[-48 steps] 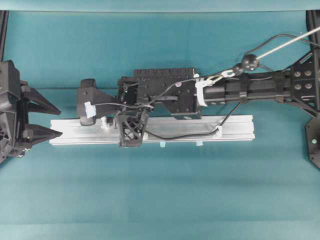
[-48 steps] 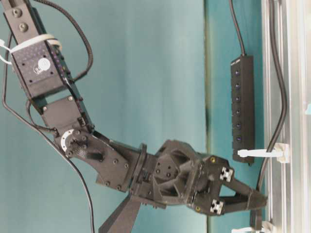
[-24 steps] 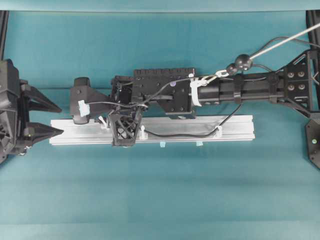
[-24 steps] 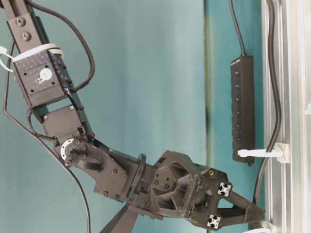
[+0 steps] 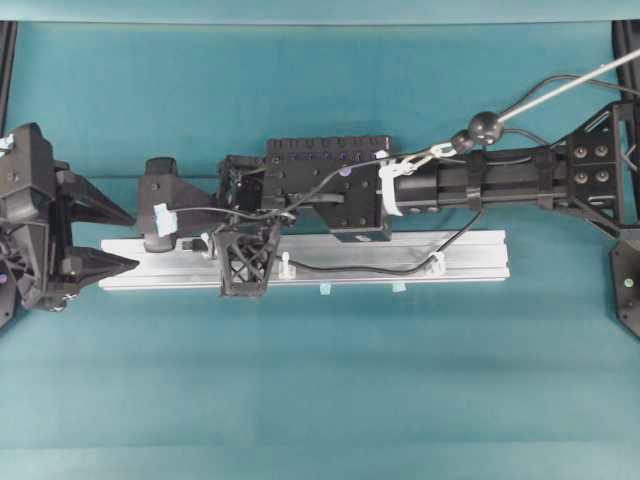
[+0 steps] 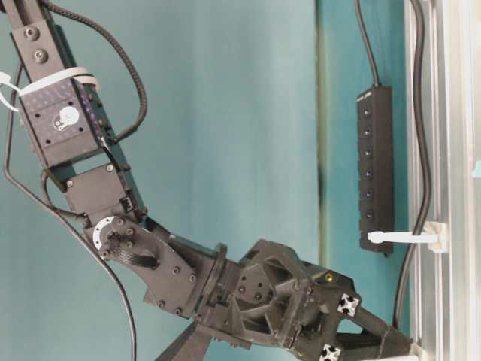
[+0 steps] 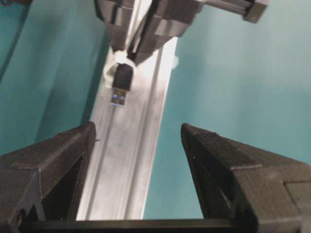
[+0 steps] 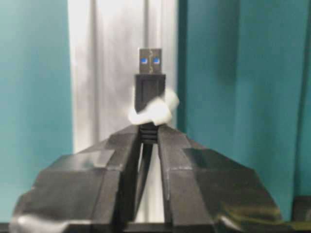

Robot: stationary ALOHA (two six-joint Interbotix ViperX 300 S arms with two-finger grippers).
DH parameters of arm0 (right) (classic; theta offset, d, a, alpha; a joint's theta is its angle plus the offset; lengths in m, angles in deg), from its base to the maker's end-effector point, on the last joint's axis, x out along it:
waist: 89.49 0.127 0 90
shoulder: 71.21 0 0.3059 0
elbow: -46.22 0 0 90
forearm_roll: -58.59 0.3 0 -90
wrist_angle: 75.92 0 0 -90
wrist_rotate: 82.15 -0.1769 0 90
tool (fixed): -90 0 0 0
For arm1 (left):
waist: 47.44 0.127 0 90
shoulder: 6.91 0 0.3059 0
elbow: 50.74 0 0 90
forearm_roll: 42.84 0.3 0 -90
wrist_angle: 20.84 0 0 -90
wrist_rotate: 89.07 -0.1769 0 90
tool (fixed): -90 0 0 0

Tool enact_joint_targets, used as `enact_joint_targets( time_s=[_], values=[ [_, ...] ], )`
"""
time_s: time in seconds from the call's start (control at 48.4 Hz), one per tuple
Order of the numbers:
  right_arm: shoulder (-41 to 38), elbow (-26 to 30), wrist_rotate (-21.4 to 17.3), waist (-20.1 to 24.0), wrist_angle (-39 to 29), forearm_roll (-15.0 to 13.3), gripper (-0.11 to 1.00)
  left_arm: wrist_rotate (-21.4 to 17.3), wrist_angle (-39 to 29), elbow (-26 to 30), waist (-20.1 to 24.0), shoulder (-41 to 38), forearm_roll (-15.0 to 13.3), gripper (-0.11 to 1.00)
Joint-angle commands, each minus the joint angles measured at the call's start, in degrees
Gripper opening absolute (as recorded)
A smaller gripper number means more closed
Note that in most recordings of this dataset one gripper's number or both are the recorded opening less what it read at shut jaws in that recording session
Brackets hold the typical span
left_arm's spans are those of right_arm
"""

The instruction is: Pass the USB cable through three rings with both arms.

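1. Overhead now: the rail point(image 5: 400, 262) runs left to right, and the cable point(image 5: 360, 268) lies along it, threaded through the ring point(image 5: 437, 262) near the right end and the middle ring point(image 5: 285, 264). The right gripper point(image 5: 243, 268) sits over the rail's left part, reaching well across the middle. The left gripper point(image 5: 105, 235) waits just off the rail's left end, jaws spread wide, pointing along the rail. The plug's tip is too small to pick out from up here.

2. Table-level: only the right arm point(image 6: 68, 128) shows, its gripper dipping out at the bottom edge by the rail point(image 6: 440, 113). The cable point(image 6: 421, 150) runs straight along the rail's channel and bows out below one ring point(image 6: 434, 235).

3. Left wrist: here's the key line-up. The plug point(image 7: 120, 90) pokes through the last ring point(image 7: 112, 63) with its metal tip aimed straight at the open left jaws, long axis along the rail point(image 7: 131, 160). It lies ahead and a touch left of centre, still well apart. The left arm is the free one and looks best placed to take it.

4. Right wrist: the right gripper point(image 8: 149, 138) is clamped on the cable just behind the plug point(image 8: 150, 80), with the whitish ring point(image 8: 155, 111) wrapped around the plug's dark body. Silver tip, blue insert, pointing away down the rail point(image 8: 109, 63).
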Motion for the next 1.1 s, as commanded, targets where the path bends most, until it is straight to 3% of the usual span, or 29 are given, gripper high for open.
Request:
enact_joint_targets(
  time_s=[0.0, 0.372, 0.662, 1.075],
  values=[
    [0.5, 0.5, 0.7, 0.7, 0.0, 0.3, -0.05, -0.1, 0.5, 0.5, 0.1, -0.4, 0.2, 0.78],
    [0.4, 1.1, 0.3, 0.6, 3.8, 0.4, -0.05, -0.1, 1.1, -0.1, 0.1, -1.1, 0.2, 0.78],
    [0.5, 1.0, 0.2, 0.5, 2.7, 0.4, -0.05, -0.4, 8.3, -3.7, 0.2, -5.5, 0.2, 0.78],
    [0.9, 0.7, 0.2, 0.6, 2.7, 0.6, -0.05, -8.4, 16.0, 1.7, 1.9, -20.4, 0.2, 0.78]
  ],
)
